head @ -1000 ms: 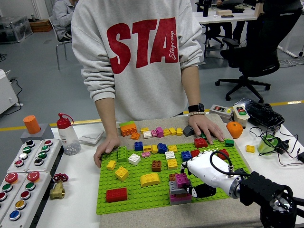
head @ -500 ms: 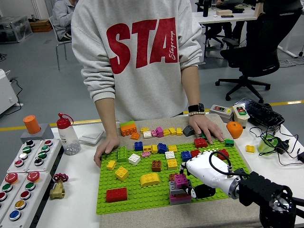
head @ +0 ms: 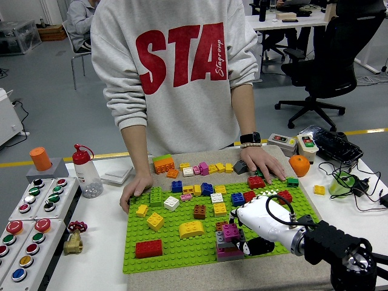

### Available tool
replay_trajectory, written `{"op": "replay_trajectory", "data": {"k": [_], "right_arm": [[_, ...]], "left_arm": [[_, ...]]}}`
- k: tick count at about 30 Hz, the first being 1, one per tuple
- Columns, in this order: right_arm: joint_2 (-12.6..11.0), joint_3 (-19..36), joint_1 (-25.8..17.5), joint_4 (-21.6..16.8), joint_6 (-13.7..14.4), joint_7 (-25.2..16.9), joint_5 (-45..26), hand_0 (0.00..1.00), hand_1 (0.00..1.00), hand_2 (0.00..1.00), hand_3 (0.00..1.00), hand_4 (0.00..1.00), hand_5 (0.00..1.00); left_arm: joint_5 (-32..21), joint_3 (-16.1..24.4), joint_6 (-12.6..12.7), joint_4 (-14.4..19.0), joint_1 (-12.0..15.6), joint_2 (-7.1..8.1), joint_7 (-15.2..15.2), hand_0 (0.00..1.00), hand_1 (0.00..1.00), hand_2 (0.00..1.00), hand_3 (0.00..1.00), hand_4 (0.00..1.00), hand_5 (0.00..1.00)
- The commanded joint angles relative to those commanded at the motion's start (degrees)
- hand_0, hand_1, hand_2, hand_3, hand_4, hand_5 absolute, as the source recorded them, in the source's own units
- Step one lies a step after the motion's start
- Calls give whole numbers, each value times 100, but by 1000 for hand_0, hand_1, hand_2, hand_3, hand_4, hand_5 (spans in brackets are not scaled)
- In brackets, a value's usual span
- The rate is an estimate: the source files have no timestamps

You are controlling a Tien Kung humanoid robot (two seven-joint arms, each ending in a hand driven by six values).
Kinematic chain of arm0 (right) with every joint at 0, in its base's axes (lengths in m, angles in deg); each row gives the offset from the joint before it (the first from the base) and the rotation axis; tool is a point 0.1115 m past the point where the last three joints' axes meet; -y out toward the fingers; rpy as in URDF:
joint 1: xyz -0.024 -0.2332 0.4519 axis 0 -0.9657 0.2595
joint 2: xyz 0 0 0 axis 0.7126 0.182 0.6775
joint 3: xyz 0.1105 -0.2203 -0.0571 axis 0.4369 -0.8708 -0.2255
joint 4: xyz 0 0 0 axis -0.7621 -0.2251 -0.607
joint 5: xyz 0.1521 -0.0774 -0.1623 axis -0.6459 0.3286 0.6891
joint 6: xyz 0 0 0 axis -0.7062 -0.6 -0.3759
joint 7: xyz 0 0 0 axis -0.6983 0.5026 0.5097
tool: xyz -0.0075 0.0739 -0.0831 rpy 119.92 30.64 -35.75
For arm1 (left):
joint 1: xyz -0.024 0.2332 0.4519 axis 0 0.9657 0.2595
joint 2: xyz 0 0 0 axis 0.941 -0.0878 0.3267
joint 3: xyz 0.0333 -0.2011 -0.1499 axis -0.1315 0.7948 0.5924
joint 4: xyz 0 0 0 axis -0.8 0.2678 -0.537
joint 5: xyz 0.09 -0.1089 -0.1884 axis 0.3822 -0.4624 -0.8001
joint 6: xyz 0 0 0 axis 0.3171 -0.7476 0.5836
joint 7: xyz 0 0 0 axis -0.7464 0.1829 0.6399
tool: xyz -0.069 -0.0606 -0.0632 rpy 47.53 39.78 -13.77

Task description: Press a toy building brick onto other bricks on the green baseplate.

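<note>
The green baseplate (head: 182,245) lies on a beige mat, with several coloured bricks on it. My right hand (head: 245,233), white and black, rests on the plate's front right. Its fingers curl around a magenta brick (head: 230,231) that sits on top of a grey brick (head: 220,237) and a purple brick (head: 230,253). A yellow curved brick (head: 191,228) and a red brick (head: 148,248) sit to the left of it. My left arm is out of view.
A person stands at the far side, one hand (head: 134,190) on the plate's back left corner, the other hand (head: 262,163) on the mat at the back right. A button panel (head: 30,224), a brass valve (head: 73,239) and a bottle (head: 86,173) are on the left. Green cup (head: 342,182) on the right.
My right hand has shifted very slightly left and down over the magenta brick. The person's hands and the other bricks have not moved.
</note>
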Motion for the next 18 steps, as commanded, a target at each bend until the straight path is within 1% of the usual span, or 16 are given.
{"op": "replay_trajectory", "data": {"k": [2, 3, 8, 9, 18], "right_arm": [[1, -4, -1, 2, 0, -2, 2, 657, 583, 588, 615, 571, 395], [1, -6, -1, 2, 1, -4, 2, 658, 596, 619, 653, 573, 395], [4, -8, -2, 9, -17, -22, 3, 658, 596, 619, 653, 573, 395], [6, -11, -2, 12, -21, -25, 4, 658, 611, 637, 687, 574, 393], [20, -40, 4, 29, -41, -37, 8, 658, 612, 640, 689, 574, 395]], "left_arm": [[4, 2, 0, 1, 2, 0, -2, 631, 595, 603, 396, 299, 937], [6, 2, 0, 1, 2, -1, -3, 633, 595, 603, 395, 299, 936], [21, 7, -1, 5, 9, -1, -13, 633, 595, 603, 395, 299, 936], [26, 9, -1, 6, 11, -2, -15, 632, 595, 604, 395, 299, 938], [53, 24, -2, 10, 30, -4, -28, 632, 595, 604, 395, 299, 938]]}}
